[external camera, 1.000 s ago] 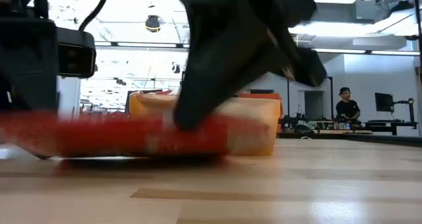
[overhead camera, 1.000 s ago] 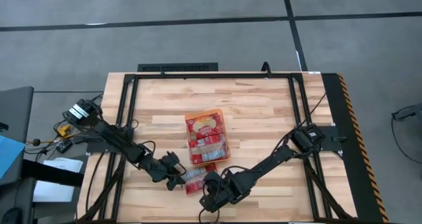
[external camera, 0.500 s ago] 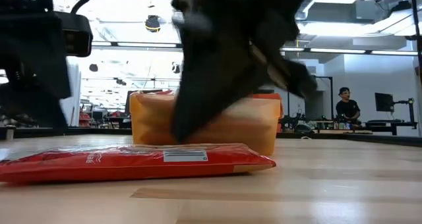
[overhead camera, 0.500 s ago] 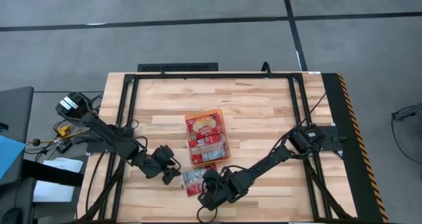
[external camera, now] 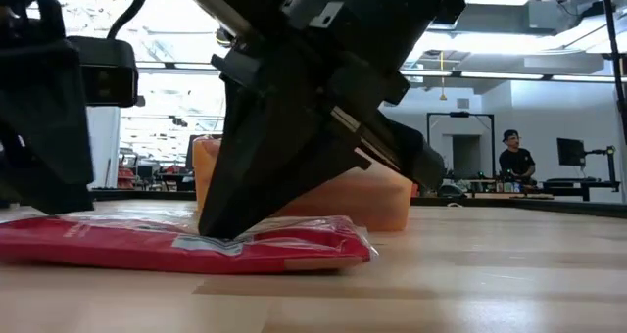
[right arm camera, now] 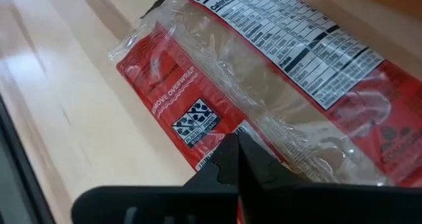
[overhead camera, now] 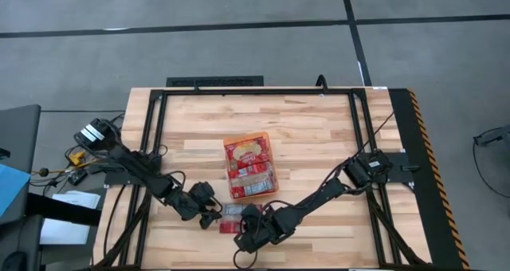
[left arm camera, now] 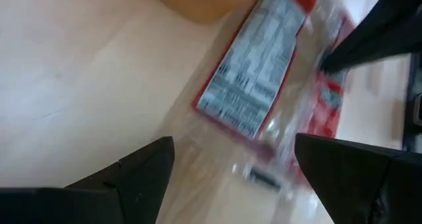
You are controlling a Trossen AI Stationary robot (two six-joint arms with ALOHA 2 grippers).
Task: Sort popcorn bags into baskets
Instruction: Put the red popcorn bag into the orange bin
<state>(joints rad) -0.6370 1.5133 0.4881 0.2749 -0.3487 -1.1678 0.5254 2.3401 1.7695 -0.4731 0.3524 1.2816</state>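
Observation:
One red popcorn bag lies flat on the table near its near edge, grey-blue and white print up. The orange basket stands just beyond it and holds other red packets. My left gripper is open at the bag's left end, one finger on either side of the clear sealed end, touching nothing that I can see. My right gripper is shut and stands on the bag from the right, its fingers slanting down onto it. My right gripper presses its shut fingertips down on the bag's upper face near one long edge. The fingers slant down from above and from the table's right. The bag lies on the table under them, its wrapper dented and wrinkled around the tips.
The basket's near wall rises right behind the bag. Black frame rails run along the table's sides. Bare wood lies to the right of the basket. A person stands far off in the room.
The bag, a blur just above the table a second ago, now lies flat and has slid a little toward the table's left. My left gripper drew back toward the left edge, then returned to the bag's end. My right gripper came down onto the bag.

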